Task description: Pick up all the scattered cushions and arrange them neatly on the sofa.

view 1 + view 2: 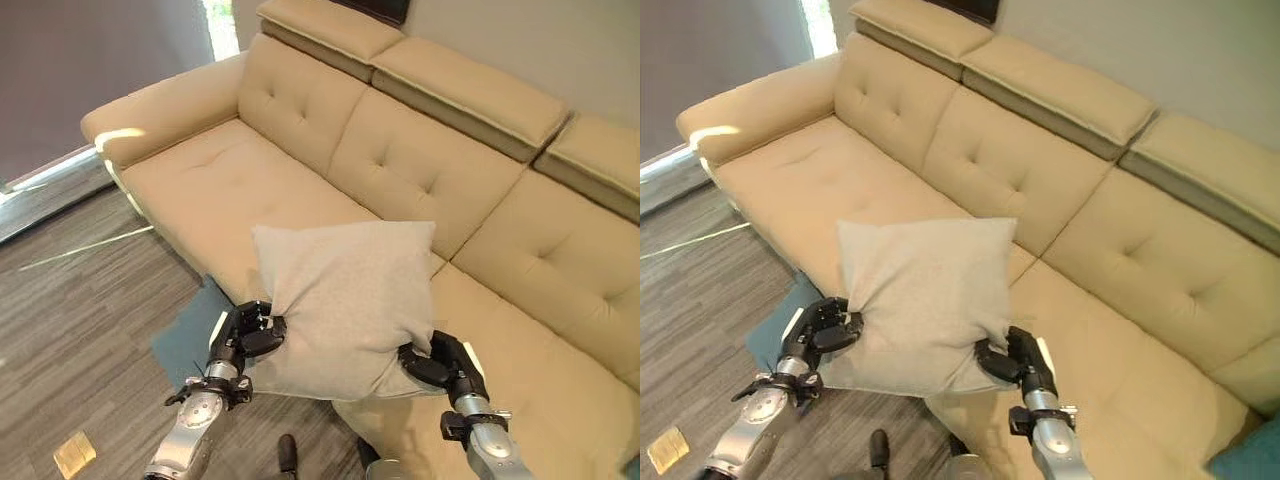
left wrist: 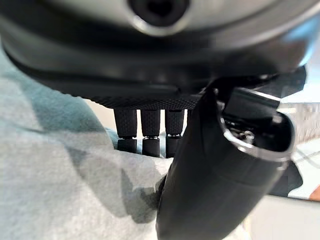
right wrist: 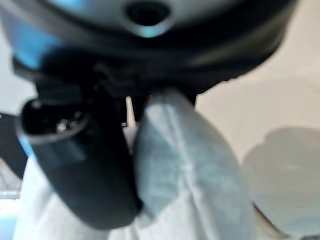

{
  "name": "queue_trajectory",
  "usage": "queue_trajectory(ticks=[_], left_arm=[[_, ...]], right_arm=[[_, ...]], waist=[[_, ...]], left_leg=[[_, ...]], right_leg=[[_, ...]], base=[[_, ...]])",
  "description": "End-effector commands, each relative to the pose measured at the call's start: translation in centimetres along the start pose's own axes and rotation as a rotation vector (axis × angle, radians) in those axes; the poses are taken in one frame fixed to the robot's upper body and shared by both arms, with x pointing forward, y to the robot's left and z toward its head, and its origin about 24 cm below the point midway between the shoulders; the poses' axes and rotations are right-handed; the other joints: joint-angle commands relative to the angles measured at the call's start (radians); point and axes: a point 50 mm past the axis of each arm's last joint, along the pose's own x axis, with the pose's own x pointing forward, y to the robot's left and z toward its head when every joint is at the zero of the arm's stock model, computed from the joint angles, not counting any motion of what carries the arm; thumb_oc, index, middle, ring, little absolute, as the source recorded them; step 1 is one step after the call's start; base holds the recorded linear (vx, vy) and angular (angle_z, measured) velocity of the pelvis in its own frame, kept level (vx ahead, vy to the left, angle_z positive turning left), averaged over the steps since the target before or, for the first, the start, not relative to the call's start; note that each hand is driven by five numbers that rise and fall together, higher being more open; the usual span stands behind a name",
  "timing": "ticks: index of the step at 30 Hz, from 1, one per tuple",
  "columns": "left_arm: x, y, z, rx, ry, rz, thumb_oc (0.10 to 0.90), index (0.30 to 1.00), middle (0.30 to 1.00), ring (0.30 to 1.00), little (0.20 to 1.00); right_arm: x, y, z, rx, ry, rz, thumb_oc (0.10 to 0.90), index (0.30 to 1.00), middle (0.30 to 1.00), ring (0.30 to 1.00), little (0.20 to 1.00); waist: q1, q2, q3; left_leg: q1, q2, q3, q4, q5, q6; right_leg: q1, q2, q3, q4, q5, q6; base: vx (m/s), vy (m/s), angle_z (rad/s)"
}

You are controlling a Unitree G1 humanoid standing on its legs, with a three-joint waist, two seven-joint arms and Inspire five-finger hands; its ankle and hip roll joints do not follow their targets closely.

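Observation:
A light grey square cushion (image 1: 345,305) is held up in front of the beige sofa (image 1: 250,190), over the seat's front edge. My left hand (image 1: 248,335) grips its lower left side, fingers and thumb (image 2: 210,170) curled into the cloth. Its lower right corner is pinched by my right hand (image 1: 438,362); the right wrist view shows the fabric (image 3: 185,175) bunched against the thumb (image 3: 85,165). A teal cushion (image 1: 185,340) lies on the floor below the sofa, partly hidden behind the grey one.
The sofa has tufted backrests and raised headrests (image 1: 470,90). A corner of another teal cushion (image 1: 1250,455) shows at the sofa's far right end. Wood-look flooring (image 1: 80,330) lies to the left, with a small tan square (image 1: 73,454) on it.

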Motion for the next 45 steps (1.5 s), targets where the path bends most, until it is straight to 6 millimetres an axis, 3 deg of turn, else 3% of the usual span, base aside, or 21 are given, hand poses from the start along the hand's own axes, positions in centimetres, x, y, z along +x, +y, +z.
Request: queue_trajectory(ticks=[1,2,3,4,5,6,7,9,10,11,14,15,20,25,30,39,41,42,43,44,45], left_arm=[[0.3,-5.6,5.8,-0.087,-0.334,-0.250,0.400,0.300,0.300,0.300,0.300],[0.3,-5.6,5.8,-0.088,-0.334,-0.250,0.400,0.300,0.300,0.300,0.300],[0.2,-5.5,5.6,-0.096,-0.331,-0.247,0.400,0.300,0.300,0.300,0.300],[0.1,-5.4,5.7,-0.099,-0.334,-0.238,0.400,0.300,0.300,0.300,0.300],[0.1,-5.4,5.7,-0.099,-0.334,-0.238,0.400,0.300,0.300,0.300,0.300],[0.1,-4.9,5.9,-0.116,-0.345,-0.221,0.400,0.300,0.300,0.300,0.300],[0.1,-4.9,5.9,-0.117,-0.345,-0.222,0.400,0.300,0.300,0.300,0.300],[-0.1,-5.4,5.3,-0.130,-0.318,-0.236,0.400,0.300,0.300,0.300,0.300],[-0.1,-5.4,5.3,-0.130,-0.318,-0.236,0.400,0.300,0.300,0.300,0.300],[0.0,-6.0,5.3,-0.143,-0.319,-0.261,0.400,0.300,0.300,0.300,0.300],[0.0,-6.2,5.3,-0.155,-0.318,-0.266,0.400,0.300,0.300,0.300,0.300],[0.2,-6.5,5.3,-0.162,-0.320,-0.264,0.400,0.300,0.300,0.300,0.300],[0.2,-6.7,5.7,-0.163,-0.331,-0.269,0.400,0.300,0.300,0.300,0.300],[0.5,-7.2,6.8,-0.154,-0.377,-0.282,0.400,0.300,0.300,0.300,0.300],[0.3,-7.3,6.4,-0.141,-0.362,-0.291,0.400,0.300,0.300,0.300,0.300],[0.0,-5.3,5.5,-0.115,-0.327,-0.229,0.400,0.300,0.300,0.300,0.300],[-0.1,-4.6,5.6,-0.112,-0.334,-0.202,0.400,0.300,0.300,0.300,0.300],[-0.1,-4.0,5.9,-0.106,-0.349,-0.179,0.400,0.300,0.300,0.300,0.300],[-0.1,-4.0,5.9,-0.106,-0.349,-0.179,0.400,0.300,0.300,0.300,0.300],[0.2,-3.8,6.5,-0.099,-0.374,-0.169,0.400,0.300,0.300,0.300,0.300],[0.3,-3.9,6.7,-0.097,-0.381,-0.166,0.400,0.300,0.300,0.300,0.300]], right_arm=[[2.2,1.8,8.7,0.035,-0.417,0.109,0.400,0.300,0.300,0.300,0.300],[2.2,1.8,8.7,0.035,-0.417,0.109,0.400,0.300,0.300,0.300,0.300],[2.2,1.9,8.6,0.037,-0.411,0.116,0.400,0.300,0.300,0.300,0.300],[2.3,2.0,8.6,0.036,-0.410,0.119,0.400,0.300,0.300,0.300,0.300],[2.3,2.0,8.6,0.036,-0.410,0.119,0.400,0.300,0.300,0.300,0.300],[2.3,2.0,8.4,0.031,-0.405,0.110,0.400,0.300,0.300,0.300,0.300],[2.3,1.9,8.4,0.030,-0.405,0.109,0.400,0.300,0.300,0.300,0.300],[2.1,1.8,8.0,0.028,-0.392,0.106,0.400,0.300,0.300,0.300,0.300],[2.1,1.8,8.0,0.028,-0.392,0.106,0.400,0.300,0.300,0.300,0.300],[1.8,0.8,8.0,0.028,-0.397,0.066,0.400,0.300,0.300,0.300,0.300],[1.6,0.2,7.9,0.019,-0.394,0.054,0.400,0.300,0.300,0.300,0.300],[1.6,0.1,7.7,0.021,-0.382,0.054,0.400,0.300,0.300,0.300,0.300],[1.6,-0.3,7.4,0.014,-0.366,0.049,0.400,0.300,0.300,0.300,0.300],[1.7,-0.4,7.6,-0.003,-0.371,0.038,0.400,0.300,0.300,0.300,0.300],[1.4,-0.6,7.2,-0.014,-0.358,0.037,0.400,0.300,0.300,0.300,0.300],[1.8,1.1,7.3,-0.022,-0.353,0.098,0.400,0.300,0.300,0.300,0.300],[2.0,1.4,7.8,-0.033,-0.375,0.106,0.400,0.300,0.300,0.300,0.300],[2.4,1.8,8.6,-0.041,-0.403,0.110,0.400,0.300,0.300,0.300,0.300],[2.4,1.8,8.6,-0.041,-0.403,0.110,0.400,0.300,0.300,0.300,0.300],[2.6,1.8,9.2,-0.042,-0.431,0.099,0.400,0.300,0.300,0.300,0.300],[2.7,1.8,9.4,-0.052,-0.439,0.092,0.400,0.300,0.300,0.300,0.300]], waist=[[0.018,0.022,-0.050],[0.017,0.022,-0.049],[0.026,0.025,-0.055],[0.034,0.026,-0.056],[0.032,0.027,-0.057],[0.045,0.035,-0.055],[0.043,0.032,-0.052],[0.021,0.018,-0.057],[0.022,0.018,-0.058],[0.019,0.017,-0.064],[0.012,0.015,-0.068],[0.016,0.019,-0.057],[0.022,0.004,-0.070],[0.043,0.010,-0.058],[0.032,0.028,-0.084],[0.058,0.028,-0.080],[0.071,0.032,-0.071],[0.089,0.036,-0.061],[0.089,0.036,-0.062],[0.091,0.035,-0.055],[0.085,0.034,-0.053]], left_leg=[[0.042,0.051,-0.021,0.056,-0.160,-0.031],[0.044,0.051,-0.021,0.054,-0.160,-0.031],[0.072,0.044,0.003,0.030,-0.168,-0.032],[0.081,0.042,0.014,0.025,-0.173,-0.033],[0.081,0.043,0.013,0.024,-0.173,-0.033],[0.094,0.052,0.020,0.029,-0.198,-0.036],[0.082,0.049,0.027,0.037,-0.186,-0.033],[0.085,0.037,0.028,0.072,-0.211,-0.029],[0.084,0.037,0.029,0.072,-0.211,-0.029],[0.077,0.034,0.051,0.151,-0.252,-0.045],[0.059,0.044,0.051,0.228,-0.260,-0.063],[0.024,0.054,0.021,0.303,-0.225,-0.092],[-0.031,0.069,-0.046,0.230,-0.207,-0.101],[-0.089,0.093,-0.174,0.071,-0.088,-0.121],[-0.029,0.092,-0.154,0.037,-0.097,-0.112],[0.024,0.067,-0.021,0.021,-0.137,-0.054],[0.022,0.068,0.003,0.009,-0.137,-0.050],[0.010,0.077,0.026,0.000,-0.133,-0.052],[0.010,0.077,0.025,0.000,-0.133,-0.052],[-0.006,0.080,0.032,0.000,-0.125,-0.054],[-0.014,0.078,0.030,0.000,-0.120,-0.054]], right_leg=[[0.003,0.037,-0.176,0.112,-0.060,-0.009],[0.005,0.037,-0.177,0.112,-0.061,-0.009],[-0.011,0.037,-0.297,0.070,-0.057,-0.025],[-0.027,0.031,-0.370,0.048,-0.048,-0.034],[-0.025,0.032,-0.372,0.047,-0.047,-0.034],[-0.040,0.007,-0.487,0.027,-0.067,-0.032],[-0.044,0.002,-0.498,0.021,-0.049,-0.040],[-0.026,0.052,-0.389,-0.016,-0.045,-0.050],[-0.027,0.052,-0.389,-0.016,-0.045,-0.050],[0.028,0.044,-0.408,-0.069,-0.038,-0.062],[0.061,0.044,-0.407,-0.097,-0.036,-0.072],[0.095,0.059,-0.390,-0.125,-0.046,-0.083],[0.122,0.052,-0.358,-0.167,-0.044,-0.076],[0.165,0.072,-0.302,-0.197,-0.059,-0.070],[0.197,0.062,-0.267,-0.186,-0.076,-0.066],[0.133,0.008,-0.181,-0.121,-0.048,-0.015],[0.096,-0.002,-0.218,-0.096,-0.030,0.001],[0.054,-0.017,-0.305,-0.075,-0.016,0.009],[0.053,-0.017,-0.305,-0.075,-0.016,0.009],[0.040,-0.024,-0.358,-0.093,-0.009,0.008],[0.039,-0.019,-0.345,-0.107,-0.006,0.004]], base=[[0.05,0.092,-0.99],[0.10,0.048,-1.05],[0.12,0.019,-0.90],[0.12,0.018,-0.83],[0.18,-0.075,-0.86],[0.06,-0.077,-0.83],[0.12,-0.112,-0.69],[0.06,-0.059,-0.15],[0.18,-0.121,0.11],[0.13,-0.102,0.11],[0.11,-0.082,0.08],[0.04,-0.037,-0.07],[0.10,0.030,-0.13],[0.14,0.072,-0.28],[0.18,0.158,-0.48],[0.07,0.141,-0.44],[-0.03,0.036,-0.38],[-0.07,0.003,-0.41],[-0.05,-0.058,-0.80],[0.00,-0.047,-0.85],[0.00,-0.071,-0.68]])
